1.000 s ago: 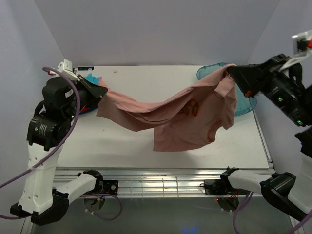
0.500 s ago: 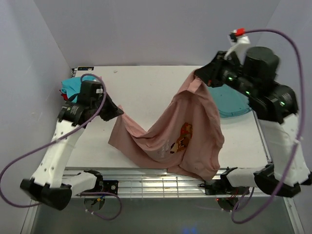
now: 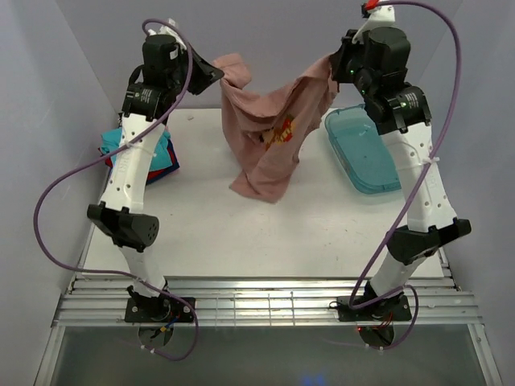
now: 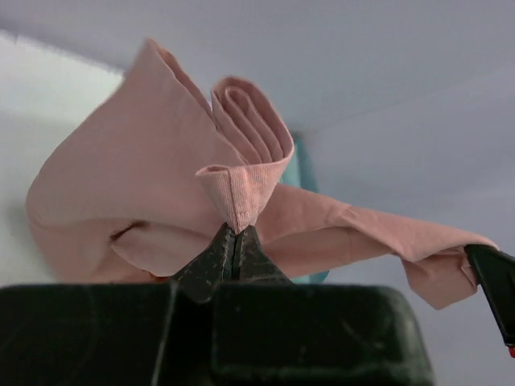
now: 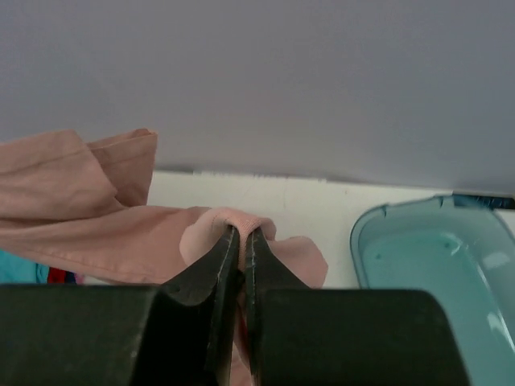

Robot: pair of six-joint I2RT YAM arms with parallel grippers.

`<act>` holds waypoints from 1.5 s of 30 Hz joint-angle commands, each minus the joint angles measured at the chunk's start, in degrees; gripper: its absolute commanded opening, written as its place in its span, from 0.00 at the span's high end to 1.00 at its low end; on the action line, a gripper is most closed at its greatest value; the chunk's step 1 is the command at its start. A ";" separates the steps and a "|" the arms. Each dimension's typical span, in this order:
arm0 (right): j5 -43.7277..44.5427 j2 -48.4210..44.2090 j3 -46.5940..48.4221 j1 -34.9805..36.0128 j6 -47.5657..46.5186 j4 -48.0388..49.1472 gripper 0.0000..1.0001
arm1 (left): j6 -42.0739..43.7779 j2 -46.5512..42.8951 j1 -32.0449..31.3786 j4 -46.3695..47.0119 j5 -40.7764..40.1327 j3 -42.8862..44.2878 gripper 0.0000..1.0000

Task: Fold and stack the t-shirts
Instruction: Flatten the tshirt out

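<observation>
Dusty-pink t-shirt [image 3: 265,161], orange print visible, hangs bunched over the white table's [image 3: 241,233] far edge, clamped in the fully closed left gripper [image 3: 219,76] and right gripper [image 3: 331,63]; lavender walls [image 3: 273,40]

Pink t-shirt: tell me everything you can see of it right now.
The pink t-shirt is soft dusty-pink cloth with an orange-brown print near its middle. It hangs in the air, bunched and creased, strung between both raised arms and sagging in a loop. The left end effector is shut on a ribbed edge fold; the right end effector is shut on another bunched edge. Its lowest fold droops toward the table; whether it touches there cannot be told.
</observation>
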 commanded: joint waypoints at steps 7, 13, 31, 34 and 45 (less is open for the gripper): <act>-6.89 -10.78 -7.29 -1.05 -10.29 18.94 0.92 | 2.69 -29.07 1.90 27.32 -5.82 -41.03 1.00; -14.44 -18.09 -31.26 -0.79 -9.07 16.31 0.92 | 4.98 -37.26 1.99 23.83 -13.82 -65.03 1.00; -4.73 -22.75 -51.37 18.36 8.32 -17.86 0.92 | 6.39 -36.29 1.55 1.17 -14.09 -78.78 0.55; -1.20 -22.40 -51.63 24.60 16.84 -27.44 0.92 | 4.99 -39.36 1.46 -3.76 -13.48 -78.15 0.53; 0.99 -24.51 -56.38 38.41 33.21 -35.29 0.49 | 2.16 -48.96 0.67 1.82 -9.78 -82.54 0.49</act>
